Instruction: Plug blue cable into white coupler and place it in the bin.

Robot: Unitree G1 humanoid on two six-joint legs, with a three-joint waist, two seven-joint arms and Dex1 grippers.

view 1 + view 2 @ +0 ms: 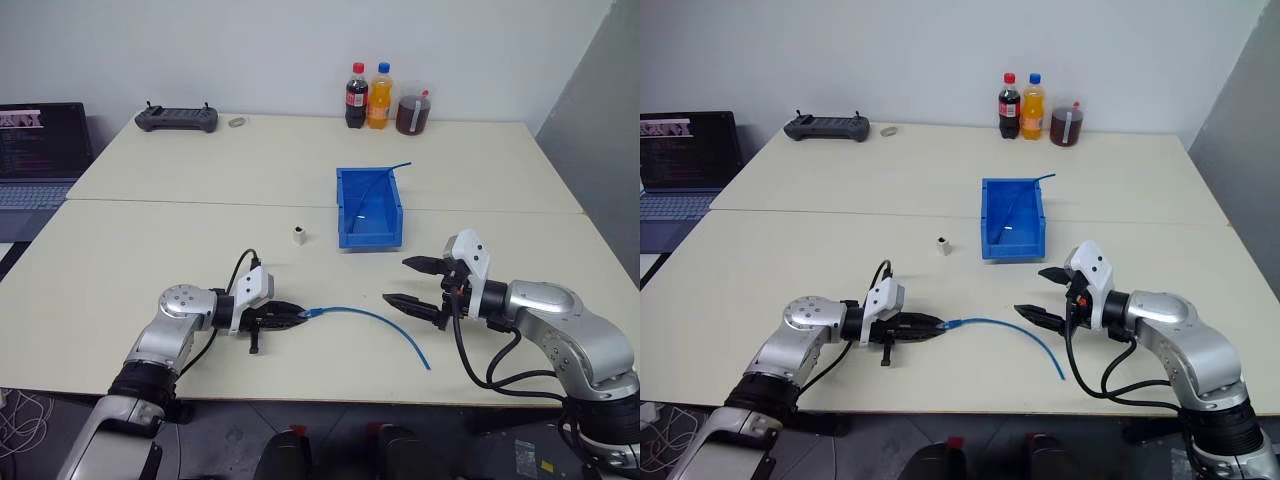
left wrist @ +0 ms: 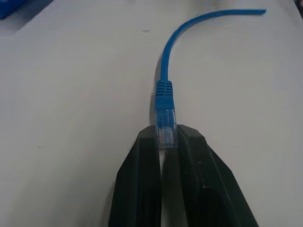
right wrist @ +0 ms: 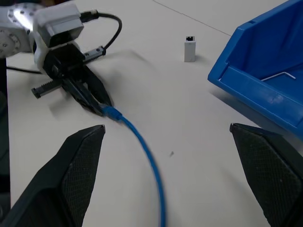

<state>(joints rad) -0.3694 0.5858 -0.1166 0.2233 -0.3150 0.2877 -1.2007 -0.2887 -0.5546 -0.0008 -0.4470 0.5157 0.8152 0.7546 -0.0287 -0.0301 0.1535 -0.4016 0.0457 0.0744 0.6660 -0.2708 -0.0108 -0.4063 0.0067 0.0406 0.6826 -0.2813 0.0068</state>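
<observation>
near the table's front edge, we saw the left gripper (image 1: pixel 296 317) clamped on the plug of the blue cable (image 1: pixel 375 317), which curved toward the wide-open, empty right gripper (image 1: pixel 412 283). beyond them, the white coupler (image 1: pixel 298 235) stood left of the bin (image 1: pixel 369 206).

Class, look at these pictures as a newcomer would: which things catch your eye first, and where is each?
The bright blue bin stands mid-table, with the tiny white coupler upright just to its left. Nearer the robot, the left gripper pinches the plug of the blue cable, while the right gripper gapes open beside the cable's curve.
</observation>
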